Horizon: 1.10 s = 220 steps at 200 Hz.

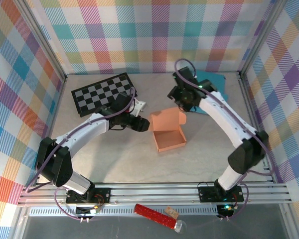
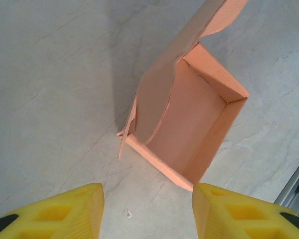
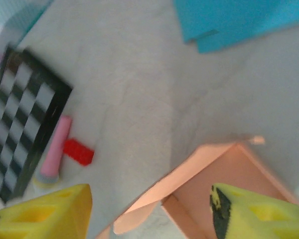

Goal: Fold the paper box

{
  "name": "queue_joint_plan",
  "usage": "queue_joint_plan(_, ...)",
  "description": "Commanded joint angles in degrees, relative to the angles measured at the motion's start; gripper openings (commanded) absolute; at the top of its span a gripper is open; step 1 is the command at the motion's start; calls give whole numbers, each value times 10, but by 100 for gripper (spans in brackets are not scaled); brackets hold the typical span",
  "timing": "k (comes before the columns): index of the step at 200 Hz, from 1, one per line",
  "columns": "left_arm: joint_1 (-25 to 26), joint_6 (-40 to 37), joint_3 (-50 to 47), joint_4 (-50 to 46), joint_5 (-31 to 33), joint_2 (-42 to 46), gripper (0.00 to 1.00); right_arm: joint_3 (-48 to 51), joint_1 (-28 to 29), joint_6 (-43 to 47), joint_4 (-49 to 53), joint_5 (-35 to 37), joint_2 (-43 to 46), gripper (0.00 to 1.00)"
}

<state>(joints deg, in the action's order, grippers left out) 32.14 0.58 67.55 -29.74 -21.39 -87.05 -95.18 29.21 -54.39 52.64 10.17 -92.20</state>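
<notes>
**A:** How far along is the paper box (image 1: 168,133)?

**B:** Partway, I'd judge. It sits in the middle of the table (image 1: 114,159) with its tray walls standing. The lid panel (image 2: 159,94) is raised, not closed down. Closing and tucking are left.

**A:** And the pincers?

**B:** Both are released and hold nothing. The left gripper (image 2: 147,214) faces the box's left end, just short of it. The right gripper (image 3: 149,214) hovers above the lid's edge, fingers well apart from it.

**A:** What does each view add?

**B:** The top view places the chessboard (image 1: 102,93) and blue sheet (image 1: 213,82) behind the arms. The left wrist looks into the bare tray and catches a thin side flap (image 2: 125,132) splaying loose at one corner. The right wrist picks out a pink tube (image 3: 55,149) and a red block (image 3: 78,152) beside the chessboard.
</notes>
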Motion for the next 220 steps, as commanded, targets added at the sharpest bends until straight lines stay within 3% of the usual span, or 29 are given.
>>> queue_joint_plan(1,3,-45,29,-8,9,-18,51,33,-54,332,-61,-163,30,66)
queue_joint_plan(28,3,-75,68,-32,5,-50,52,45,-108,506,5,-247,39,67)
queue_joint_plan(48,3,-95,95,-57,12,-74,52,55,-116,585,48,-232,23,63)
queue_joint_plan(79,5,-102,118,-67,-5,-101,51,113,-119,595,4,-174,24,58)
queue_joint_plan(123,11,-105,132,-73,2,-120,46,185,-119,682,-73,-193,21,58)
queue_joint_plan(176,20,-102,138,-80,18,-133,37,169,-119,741,-85,-196,-25,57)
queue_joint_plan(220,24,-91,152,-85,34,-150,27,140,-116,741,-62,-200,-52,48)
